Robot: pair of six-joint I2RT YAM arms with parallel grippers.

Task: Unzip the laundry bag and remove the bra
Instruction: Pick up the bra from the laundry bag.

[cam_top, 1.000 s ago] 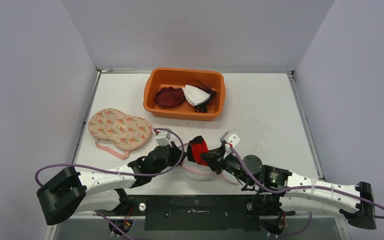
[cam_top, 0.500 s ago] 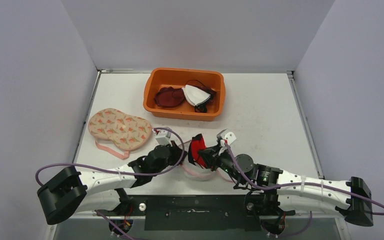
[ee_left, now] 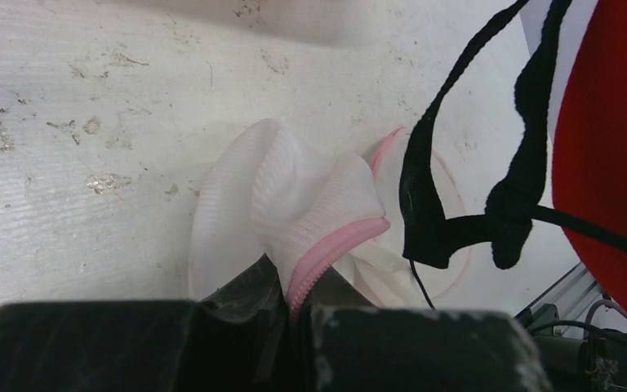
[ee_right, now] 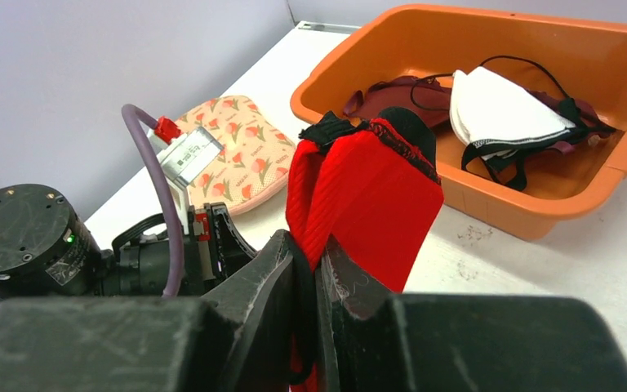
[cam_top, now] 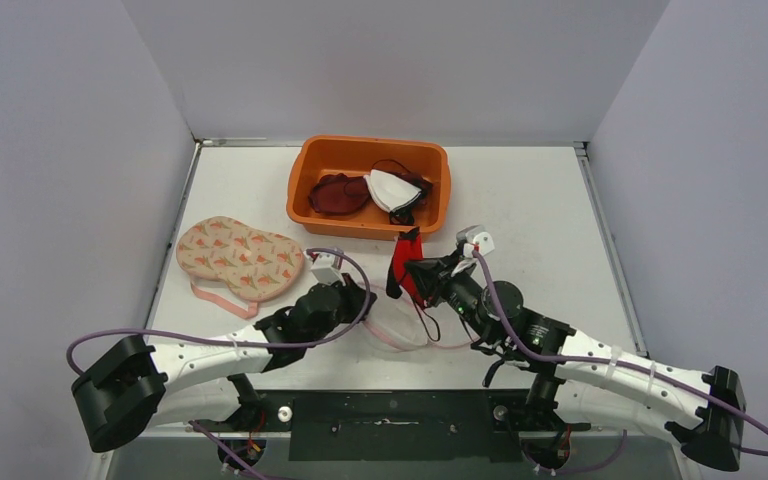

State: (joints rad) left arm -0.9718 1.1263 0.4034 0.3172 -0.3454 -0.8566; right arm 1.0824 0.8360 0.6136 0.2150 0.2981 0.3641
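Bra (cam_top: 403, 270) clear of the bag (ee_left: 294, 196), nearly.
Our right gripper (ee_right: 314, 269) was clamped on it, up near the bin (cam_top: 297, 190); left gripper (ee_left: 290, 306) pinched the bag's pink edge. We reckoned lifting higher would free the strap (ee_left: 424, 196) without snagging.

white table (cam_top: 540, 220), top scuffed with grey marks and specks up close. boxed in on three sides by plain pale lavender-grey panels: back wall (cam_top: 390, 60), left wall (cam_top: 60, 180), right wall (cam_top: 710, 180). thin metal trim (cam_top: 618, 262) runs along the table edges at the wall bases. light even and diffuse, shadows soft
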